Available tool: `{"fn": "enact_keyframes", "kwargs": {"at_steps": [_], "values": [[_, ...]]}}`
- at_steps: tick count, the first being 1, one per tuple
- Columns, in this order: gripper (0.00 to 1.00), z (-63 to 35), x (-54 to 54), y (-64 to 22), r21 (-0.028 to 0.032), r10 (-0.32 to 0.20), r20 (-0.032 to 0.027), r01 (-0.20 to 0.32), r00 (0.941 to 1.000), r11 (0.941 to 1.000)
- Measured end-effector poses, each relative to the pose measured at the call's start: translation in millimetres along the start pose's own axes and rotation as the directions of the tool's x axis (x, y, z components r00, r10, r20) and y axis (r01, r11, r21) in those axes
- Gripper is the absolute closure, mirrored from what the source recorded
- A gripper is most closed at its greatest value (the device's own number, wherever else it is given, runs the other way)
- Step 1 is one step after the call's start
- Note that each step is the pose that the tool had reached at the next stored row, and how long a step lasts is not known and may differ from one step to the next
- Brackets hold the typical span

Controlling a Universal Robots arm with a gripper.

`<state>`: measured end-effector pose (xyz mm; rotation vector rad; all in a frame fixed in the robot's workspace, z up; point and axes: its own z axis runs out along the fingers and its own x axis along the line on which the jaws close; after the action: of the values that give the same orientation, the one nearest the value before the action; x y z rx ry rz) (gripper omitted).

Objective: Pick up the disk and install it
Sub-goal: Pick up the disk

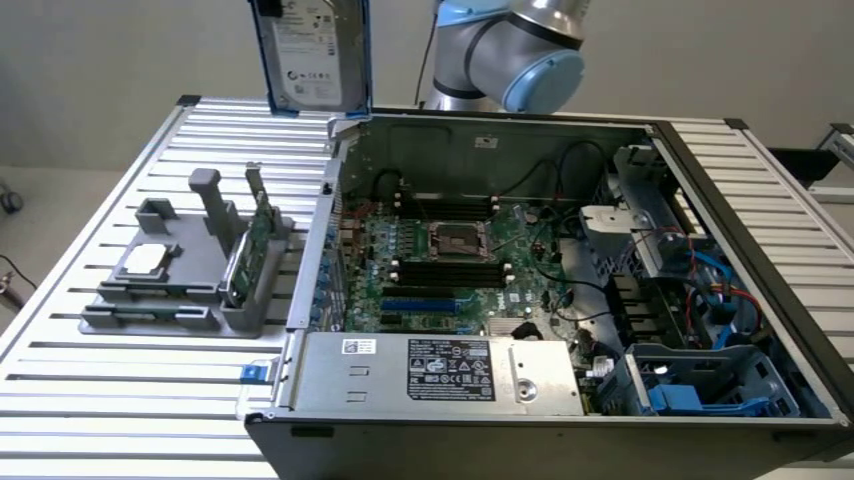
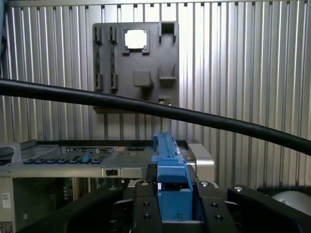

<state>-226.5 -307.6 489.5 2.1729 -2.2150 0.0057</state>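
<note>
Slatted metal table (image 1: 107, 400) carries 1 open computer case (image 1: 534, 445). High above the case's far corner the disk (image 1: 316, 55) hangs upright, the gripper (image 2: 170, 194) clamped on its blue rail (image 2: 169, 160). Held by 1 edge, it may tilt and jam against the case wall.

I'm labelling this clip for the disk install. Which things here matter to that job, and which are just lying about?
In the job: disk, clamped in the hand; open computer case.
Lying about: grey holder, with the processor chip and green circuit card in it.
</note>
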Motion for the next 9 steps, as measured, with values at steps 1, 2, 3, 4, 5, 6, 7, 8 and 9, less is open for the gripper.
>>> {"fn": "enact_keyframes", "kwargs": {"at_steps": [1, 2, 3, 4, 5, 6, 7, 8, 9], "values": [[0.67, -1.3, 1.3, -4.8, -0.0007, 0.0, -0.0001, 0.0, 1.0, 1.0], [0.67, -2.2, 2.7, -9.3, -0.0009, 0.0, 0.0, 0.0, 1.0, 1.0], [0.67, -3.1, 4.3, -13.8, -0.0011, 0.0, 0.0, 0.0, 1.0, 1.0], [0.67, -4.0, 6.0, -18.3, -0.0014, 0.0, 0.0001, 0.0, 1.0, 1.0], [0.67, -4.9, 7.7, -22.8, -0.0018, 0.0, 0.0001, 0.0, 1.0, 1.0], [0.67, -5.8, 9.6, -27.6, -0.0023, 0.0, 0.0, 0.0, 1.0, 1.0], [0.67, -6.5, 11.4, -32.1, -0.0024, 0.0, 0.0001, 0.0, 1.0, 1.0], [0.67, -7.3, 13.2, -36.6, -0.0027, 0.0, -0.0001, 0.0, 1.0, 1.0], [0.67, -8.0, 15.0, -41.1, -0.0031, 0.0, -0.0001, 0.0, 1.0, 1.0]]}}
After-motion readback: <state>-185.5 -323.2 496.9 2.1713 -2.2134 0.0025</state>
